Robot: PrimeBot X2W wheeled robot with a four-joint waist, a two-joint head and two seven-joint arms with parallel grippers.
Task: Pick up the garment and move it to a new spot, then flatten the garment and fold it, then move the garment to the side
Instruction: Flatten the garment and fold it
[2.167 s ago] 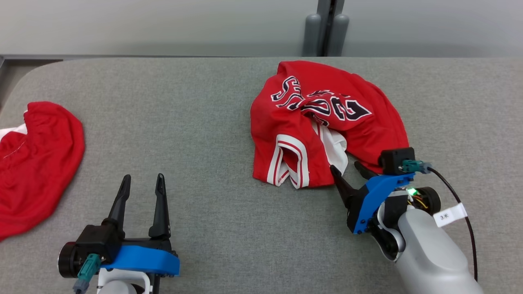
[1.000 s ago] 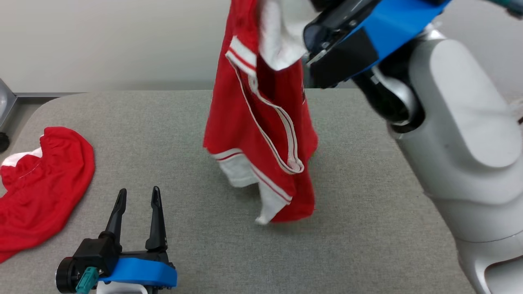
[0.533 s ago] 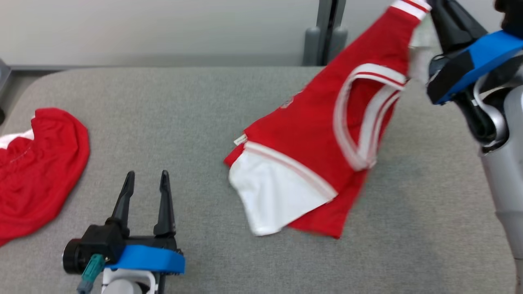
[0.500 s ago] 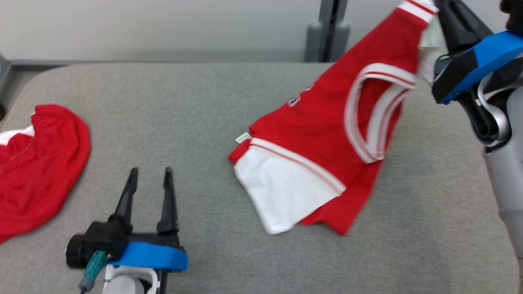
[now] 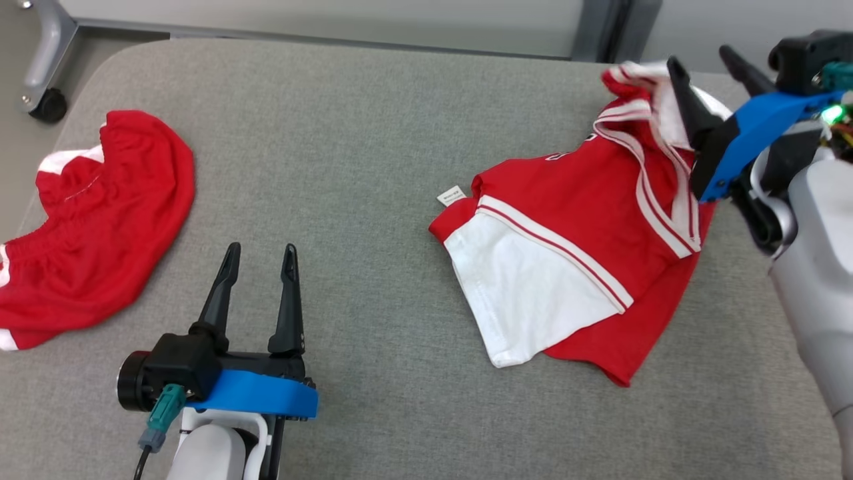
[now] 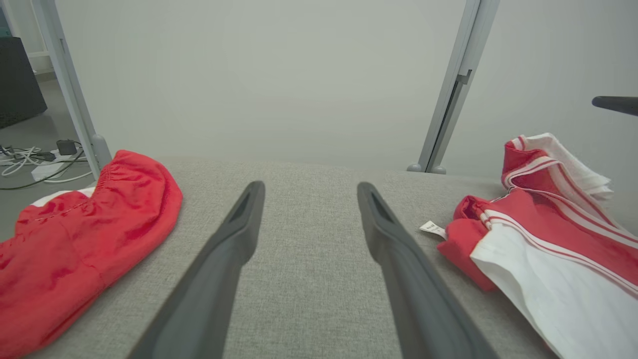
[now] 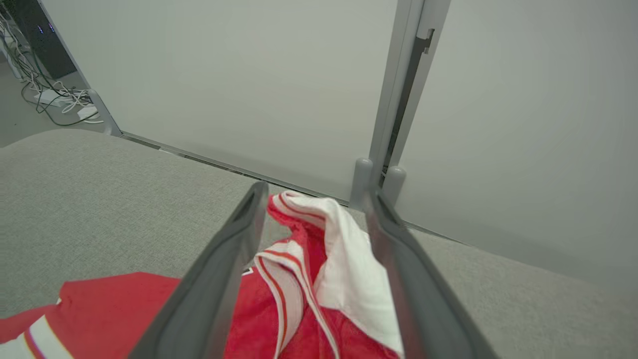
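Observation:
The garment (image 5: 586,220) is a red jersey with white trim and a white panel. It lies partly spread on the right half of the grey table (image 5: 346,133), its upper end bunched up at the far right. My right gripper (image 5: 698,57) is open, its fingers standing apart on either side of that bunched end (image 7: 309,279) without pinching it. At the near left, my left gripper (image 5: 261,248) hovers low over bare table, open and holding nothing. In the left wrist view the garment (image 6: 548,239) lies to the right of the left gripper (image 6: 310,185).
A second red cloth (image 5: 100,220) lies crumpled at the table's left edge, also seen in the left wrist view (image 6: 84,229). A caster wheel (image 5: 46,103) stands on the floor past the far left corner. A grey partition post (image 6: 448,99) rises behind the table.
My right gripper has come down and opened, letting go of the garment. The garment, hanging before, now lies on the table. The head camera has tilted; the left arm has held still.

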